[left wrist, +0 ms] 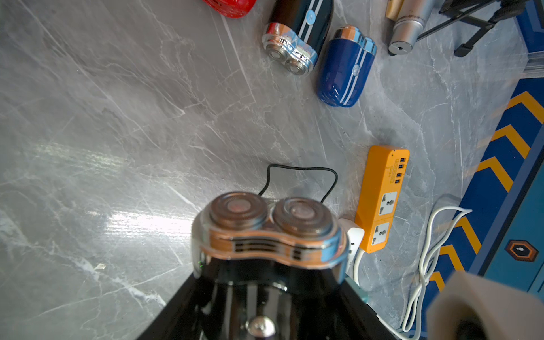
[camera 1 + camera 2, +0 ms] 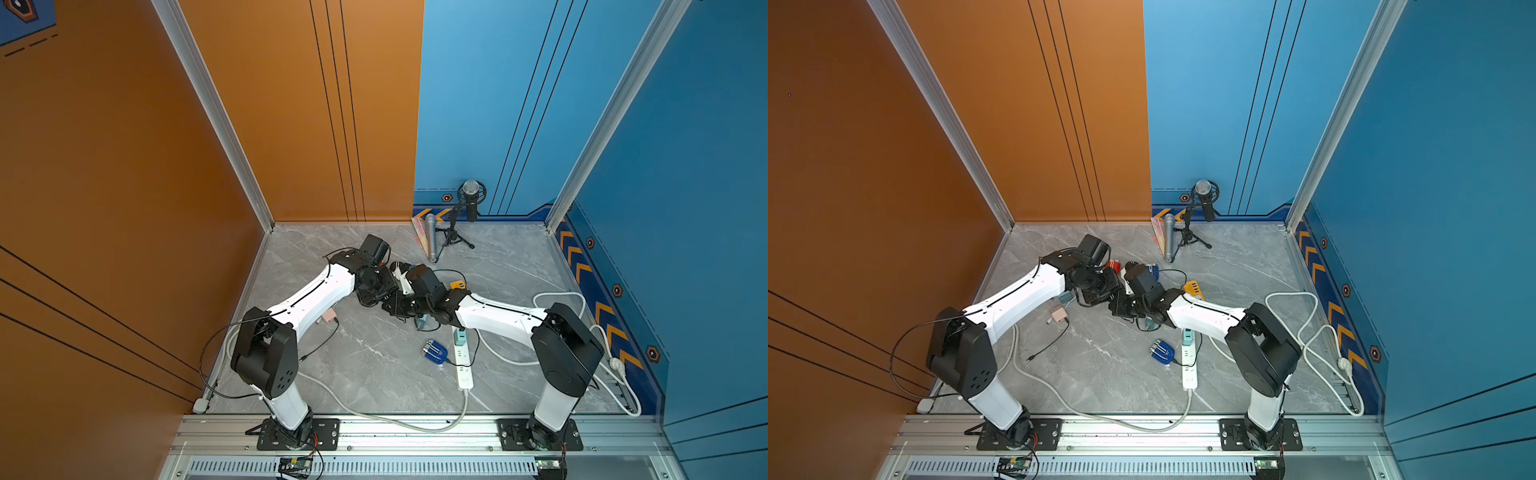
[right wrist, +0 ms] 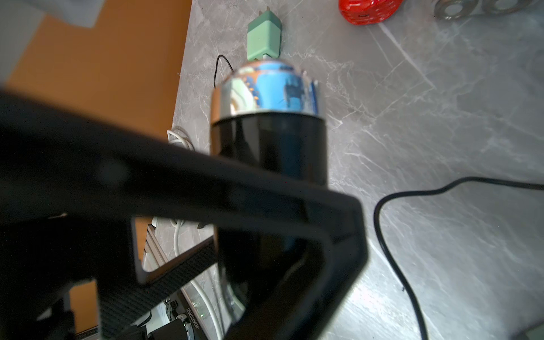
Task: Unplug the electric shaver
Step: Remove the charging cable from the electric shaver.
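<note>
A black electric shaver [image 1: 265,235] with two round heads and a chrome collar is held off the grey table, and my left gripper [image 1: 269,279] is shut on its body. From the right wrist view its black body [image 3: 268,141] runs past a left finger [image 3: 206,188]. My right gripper [image 2: 1119,306] meets it from the right, and its fingers are shut. What they pinch is hidden under the shaver. A thin black cable [image 1: 303,168] loops behind the heads and also lies on the table [image 3: 382,223]. Its joint with the shaver is hidden.
Black striped [image 1: 297,32], blue [image 1: 346,67] and red [image 1: 232,6] shavers lie behind. An orange power strip [image 1: 382,197] and a white one [image 2: 463,361] lie to the right, by another blue shaver [image 2: 435,352]. A green adapter [image 3: 263,38] lies left, microphones [image 2: 430,237] at the back.
</note>
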Controlling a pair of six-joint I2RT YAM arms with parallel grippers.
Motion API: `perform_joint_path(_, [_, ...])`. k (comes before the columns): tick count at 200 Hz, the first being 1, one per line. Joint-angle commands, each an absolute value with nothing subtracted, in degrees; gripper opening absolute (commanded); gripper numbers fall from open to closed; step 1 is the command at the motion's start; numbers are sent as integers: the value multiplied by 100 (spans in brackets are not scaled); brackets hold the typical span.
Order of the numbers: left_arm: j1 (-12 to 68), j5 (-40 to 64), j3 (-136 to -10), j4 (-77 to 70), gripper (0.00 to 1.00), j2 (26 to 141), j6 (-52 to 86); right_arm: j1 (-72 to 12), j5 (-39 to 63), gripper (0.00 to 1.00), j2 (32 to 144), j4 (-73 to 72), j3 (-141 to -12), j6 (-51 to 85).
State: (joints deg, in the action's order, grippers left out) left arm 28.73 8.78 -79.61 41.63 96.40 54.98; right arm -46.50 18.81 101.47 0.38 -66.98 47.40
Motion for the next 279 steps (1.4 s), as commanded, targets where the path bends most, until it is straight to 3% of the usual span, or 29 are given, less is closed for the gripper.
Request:
perform_joint_path(1, [2778, 528, -8179, 4045, 43, 9736, 5598, -4627, 1615, 0, 9751, 440, -6409, 4608])
perform_joint_path(168, [2856, 449, -8454, 3941, 41, 10254, 5491, -4516, 2259, 0, 9431, 1216, -6434, 4021])
perform_joint_path(279, [2420, 693, -8597, 4041, 39, 10917, 3883, -4372, 1970, 0, 8869, 2182, -6157, 3305])
